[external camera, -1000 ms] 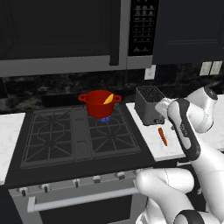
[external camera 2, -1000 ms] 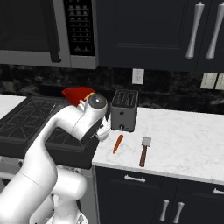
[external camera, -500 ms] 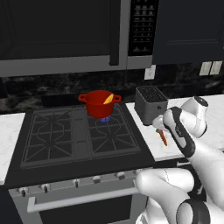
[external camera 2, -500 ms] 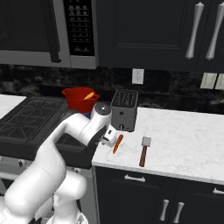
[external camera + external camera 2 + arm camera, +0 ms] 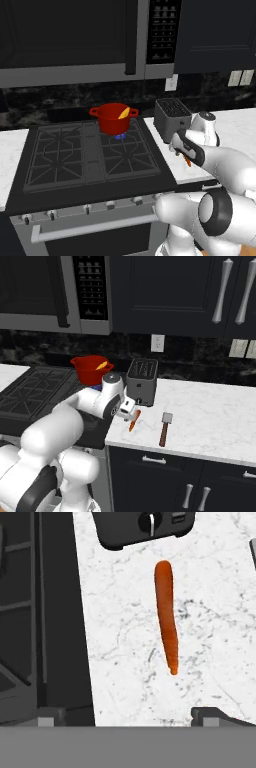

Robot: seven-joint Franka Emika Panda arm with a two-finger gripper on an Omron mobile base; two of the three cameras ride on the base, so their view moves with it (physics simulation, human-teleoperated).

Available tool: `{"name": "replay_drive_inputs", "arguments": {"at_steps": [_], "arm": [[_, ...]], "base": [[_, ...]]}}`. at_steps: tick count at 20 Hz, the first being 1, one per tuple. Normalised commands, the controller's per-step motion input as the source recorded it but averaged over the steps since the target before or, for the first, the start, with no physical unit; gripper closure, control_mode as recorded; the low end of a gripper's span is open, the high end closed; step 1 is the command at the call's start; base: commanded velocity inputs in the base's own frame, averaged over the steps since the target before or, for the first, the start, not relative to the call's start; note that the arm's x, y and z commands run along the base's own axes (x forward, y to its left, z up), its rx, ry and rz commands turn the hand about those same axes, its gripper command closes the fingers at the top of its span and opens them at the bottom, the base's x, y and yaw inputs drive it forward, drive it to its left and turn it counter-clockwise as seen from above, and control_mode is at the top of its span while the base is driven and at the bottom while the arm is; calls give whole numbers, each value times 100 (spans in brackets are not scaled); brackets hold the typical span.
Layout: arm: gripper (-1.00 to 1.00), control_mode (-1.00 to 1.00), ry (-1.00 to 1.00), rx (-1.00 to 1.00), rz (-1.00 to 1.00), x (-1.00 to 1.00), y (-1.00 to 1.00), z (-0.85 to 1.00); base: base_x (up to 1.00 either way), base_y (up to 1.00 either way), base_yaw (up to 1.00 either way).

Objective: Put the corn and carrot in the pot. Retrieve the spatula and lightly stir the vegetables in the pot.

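Now the gripper (image 5: pixel 131 410) hangs wide open and empty over the white counter (image 5: pixel 210 411), the carrot (image 5: pixel 166 614) lying flat at its 12 o'clock, just before the toaster (image 5: pixel 142 381). Left of it, at 9 o'clock, the red pot (image 5: pixel 113 118) sits on the stove (image 5: pixel 85 155) with a yellow piece (image 5: pixel 124 112) inside; the spatula (image 5: pixel 164 429) lies at the carrot's 3 o'clock.

Surface (image 5: pixel 125 662): white marble look, grey-veined, smooth. Carrot (image 5: pixel 166 614) matt orange, finely ridged. Pot (image 5: pixel 112 119) glossy red enamel; toaster (image 5: pixel 142 381) dull dark metal.
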Motion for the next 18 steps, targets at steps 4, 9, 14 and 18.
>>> {"name": "replay_drive_inputs", "arguments": {"at_steps": [4,9,14,18], "arm": [[-100,-100,3,-7,4,29,-48,-26],[-100,-100,10,-3,3,44,-24,-43],[-100,-100,13,0,1,41,-13,-42],[-100,-100,13,0,0,41,-26,-32]], "base": [[0,0,0],[0,0,0],[0,0,0],[0,0,0]]}}
